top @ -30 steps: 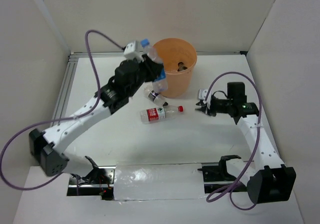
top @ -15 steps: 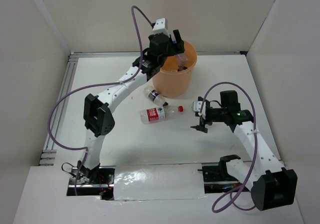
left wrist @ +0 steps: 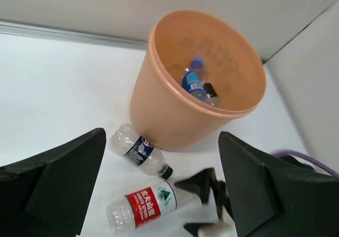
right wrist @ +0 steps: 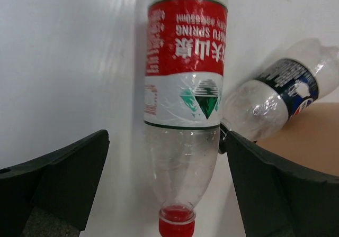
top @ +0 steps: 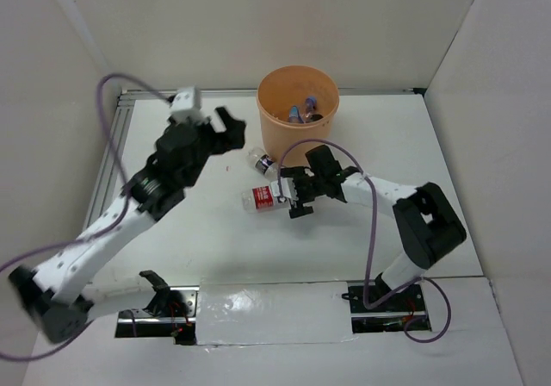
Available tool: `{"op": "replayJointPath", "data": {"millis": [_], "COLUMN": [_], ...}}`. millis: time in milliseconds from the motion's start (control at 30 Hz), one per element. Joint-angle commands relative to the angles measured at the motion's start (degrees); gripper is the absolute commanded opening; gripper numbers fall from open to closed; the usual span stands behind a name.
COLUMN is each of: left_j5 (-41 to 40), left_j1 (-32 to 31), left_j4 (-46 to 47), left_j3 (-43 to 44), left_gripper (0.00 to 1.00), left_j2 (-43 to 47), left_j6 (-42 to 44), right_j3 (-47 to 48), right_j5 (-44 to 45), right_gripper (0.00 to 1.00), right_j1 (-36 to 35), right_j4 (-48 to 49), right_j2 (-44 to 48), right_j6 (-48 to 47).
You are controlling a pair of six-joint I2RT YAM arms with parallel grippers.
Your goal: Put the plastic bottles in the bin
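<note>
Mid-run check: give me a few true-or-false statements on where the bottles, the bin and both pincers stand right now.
1. The left pincer holds a bottle. False: it is open and empty.
2. Two bottles lie on the table outside the bin. True: the red-label bottle and the dark-label bottle.
3. The right pincer is open, with one finger on each side of the red-label bottle. True.
4. The bin is empty. False: a blue-capped bottle lies inside.
5. The red-label bottle stands upright. False: it lies on its side.
</note>
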State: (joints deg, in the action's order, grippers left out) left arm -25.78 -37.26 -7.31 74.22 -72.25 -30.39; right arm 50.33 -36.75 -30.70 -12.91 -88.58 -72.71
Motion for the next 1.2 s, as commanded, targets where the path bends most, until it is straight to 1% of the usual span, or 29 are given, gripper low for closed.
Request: {"op": "replayJointPath", "data": {"millis": [0,33,100,133,167,200,233,267,300,333,367,400,433,467,500,533,567,633,700,767,800,833,867,900,967,1000,1067,1100,1167], "left_j5": [-2.7,-2.7,-2.2,-1.5,-0.9,-0.9,-0.2,-0.2,-0.2,-0.2,-0.2,-0.2,-0.2,-0.2,-0.2,-0.8,-0.8,0.4,4.1,9.1,11.3,13.6,17.0,18.7,22.8,23.7,25.1,26.7,27.4], "left_j1": [0.3,-0.2,-0.2,-0.2,-0.2,-0.2,-0.2,-0.2,-0.2,-0.2,-0.2,-0.2,-0.2,-0.2,-0.2,1.1,1.8,3.6,6.8,10.1,11.0,11.8,12.5,13.0,13.0,13.0,13.0,13.0,13.0], "left_j4": [-2.7,-6.1,-8.9,-10.0,-10.7,-10.7,-10.7,-10.7,-9.2,-8.1,-7.3,-5.6,-4.9,-4.9,-4.9,-4.9,-4.9,-3.3,-1.8,-0.5,0.2,1.2,2.6,5.7,9.1,9.9,12.1,13.0,14.6], "left_j3": [-17.3,-20.7,-28.5,-30.6,-32.5,-35.7,-37.7,-37.7,-39.1,-39.1,-39.7,-39.2,-38.6,-37.0,-35.8,-34.7,-33.6,-31.1,-29.4,-28.2,-27.1,-27.1,-27.1,-26.4,-25.2,-24.1,-20.8,-19.7,-17.0], "left_gripper": [1.0,1.0,1.0,1.0,1.0,1.0,1.0,1.0,1.0,1.0,1.0,1.0,1.0,1.0,1.0,1.0,1.0,1.0,1.0,1.0,1.0,1.0,1.0,1.0,1.0,1.0,1.0,1.0,1.0], "left_j2": [15.1,18.3,23.5,27.8,29.7,31.1,32.9,32.9,32.9,32.9,31.3,28.9,28.9,26.0,24.4,22.8,20.0,17.5,13.7,10.4,8.4,4.3,2.2,0.1,-6.3,-8.3,-11.9,-15.0,-17.5], "left_j6": [-4.7,-6.6,-11.8,-13.4,-16.2,-17.1,-18.7,-18.7,-19.3,-19.3,-20.3,-20.3,-20.3,-20.8,-21.5,-21.6,-23.0,-23.0,-24.0,-25.6,-28.2,-29.1,-30.1,-31.9,-33.0,-33.5,-34.2,-34.2,-34.9], "right_j3": [2.8,3.4,4.6,4.6,4.6,4.6,3.2,3.2,2.5,2.5,3.1,4.8,4.8,6.3,7.0,7.6,8.8,9.4,10.8,11.6,13.0,14.1,15.7,19.0,22.0,25.6,29.9,34.7,40.0], "right_j5": [7.5,8.1,8.1,8.1,8.1,8.1,8.1,8.1,8.1,7.0,6.1,2.8,0.7,-1.3,-3.6,-3.6,-4.3,-3.1,-1.6,3.1,7.4,9.5,11.0,11.9,12.6,12.6,13.8,13.8,14.1], "right_gripper": [0.97,0.97,0.9,0.85,0.71,0.65,0.55,0.55,0.44,0.38,0.34,0.28,0.28,0.28,0.28,0.28,0.28,0.28,0.28,0.28,0.29,0.29,0.31,0.31,0.33,0.33,0.34,0.34,0.36], "right_j1": [-0.9,-1.6,-1.6,-2.3,-2.3,-2.9,-2.9,-2.9,-3.6,-3.6,-3.6,-3.6,-3.6,-2.9,-2.9,-2.9,-2.9,-2.9,-2.9,-2.9,-2.9,-2.4,-1.8,0.6,3.4,4.5,7.3,8.1,10.3], "right_j4": [9.5,9.5,8.3,7.5,5.3,4.4,3.0,2.2,1.0,-0.6,-5.2,-10.9,-13.1,-14.9,-16.3,-18.3,-19.3,-20.6,-18.9,-13.6,-11.5,-9.4,-7.2,-6.0,-2.1,-1.2,-0.1,-0.1,-0.6], "right_j2": [-4.5,-5.8,-9.1,-9.8,-10.4,-10.4,-9.9,-9.9,-8.9,-8.1,-5.4,-1.1,-1.1,4.8,7.9,13.7,16.3,20.6,26.1,28.4,28.4,27.8,24.4,22.3,17.8,13.0,7.8,2.8,-2.2], "right_j6": [1.3,1.3,0.5,0.5,-0.8,-0.9,-1.5,-1.5,-1.5,-1.5,-2.0,-2.0,-2.0,-0.3,0.7,2.5,2.5,3.2,6.1,8.2,8.8,9.6,9.6,9.6,9.6,9.1,9.1,8.6,8.5]}}
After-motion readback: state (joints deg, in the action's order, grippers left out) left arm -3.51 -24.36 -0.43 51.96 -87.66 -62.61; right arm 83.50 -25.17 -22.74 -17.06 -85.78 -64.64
